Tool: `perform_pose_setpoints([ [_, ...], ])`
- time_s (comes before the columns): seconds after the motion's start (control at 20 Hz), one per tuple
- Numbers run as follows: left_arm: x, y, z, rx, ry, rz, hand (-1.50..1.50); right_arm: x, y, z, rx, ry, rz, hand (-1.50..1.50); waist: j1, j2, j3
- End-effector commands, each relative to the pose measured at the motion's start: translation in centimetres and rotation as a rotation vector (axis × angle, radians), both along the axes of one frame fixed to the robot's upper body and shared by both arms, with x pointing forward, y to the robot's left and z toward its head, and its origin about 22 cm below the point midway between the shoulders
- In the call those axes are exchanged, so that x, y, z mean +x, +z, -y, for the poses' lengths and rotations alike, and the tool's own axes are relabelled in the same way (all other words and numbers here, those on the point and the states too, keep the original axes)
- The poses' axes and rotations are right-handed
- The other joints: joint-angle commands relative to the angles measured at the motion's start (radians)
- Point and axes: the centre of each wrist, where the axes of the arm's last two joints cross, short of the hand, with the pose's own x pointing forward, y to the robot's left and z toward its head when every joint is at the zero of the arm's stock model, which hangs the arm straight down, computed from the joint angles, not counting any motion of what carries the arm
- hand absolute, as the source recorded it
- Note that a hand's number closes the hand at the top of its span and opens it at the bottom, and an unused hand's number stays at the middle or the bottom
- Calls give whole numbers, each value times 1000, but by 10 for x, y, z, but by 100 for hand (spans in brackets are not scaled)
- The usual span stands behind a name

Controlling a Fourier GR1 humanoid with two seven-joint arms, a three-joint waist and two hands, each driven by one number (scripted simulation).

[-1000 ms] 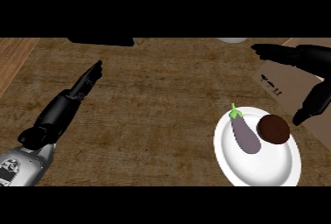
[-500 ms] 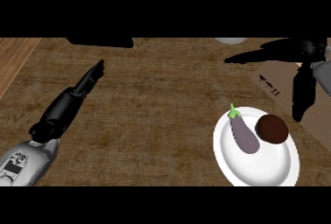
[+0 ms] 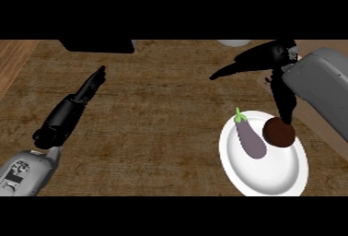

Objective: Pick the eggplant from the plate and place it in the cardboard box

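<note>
Eggplant (image 3: 250,138) beside brown round (image 3: 279,132) on plate (image 3: 272,177); right hand (image 3: 268,60) spread open above

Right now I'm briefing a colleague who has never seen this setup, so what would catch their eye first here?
The white plate at lower right stands out against the brown counter, with a purple eggplant lying on it beside a dark brown round item. Just above it, the right hand hangs open, one finger pointing down toward the plate. The left hand lies outstretched at the left.
</note>
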Motion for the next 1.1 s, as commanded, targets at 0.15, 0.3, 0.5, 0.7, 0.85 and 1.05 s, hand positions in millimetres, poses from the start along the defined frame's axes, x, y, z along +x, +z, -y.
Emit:
perform_pose_setpoints([
  [0.15,-3,-10,-11,-4,23,-21,0,3,-24,-23,-120,91,-130,-150,-22,-6,0],
  [0.3,-3,-18,-14,8,35,-18,0,2,-14,-29,-136,111,-163,-150,-35,-10,0],
  [0.5,-13,-7,-12,-11,21,-17,0,1,-25,-26,-156,100,-106,-150,-26,-11,0],
  [0.7,0,-1,-1,3,35,0,0,-1,-51,-33,-189,105,-87,-150,-31,-8,1],
  [0.85,0,-11,-17,-4,38,-11,0,-5,-55,-34,-152,111,-75,-150,-38,-10,0],
  [1.05,5,7,-14,-3,26,-25,0,-8,-64,-44,-203,136,-72,-150,-35,-10,0],
])
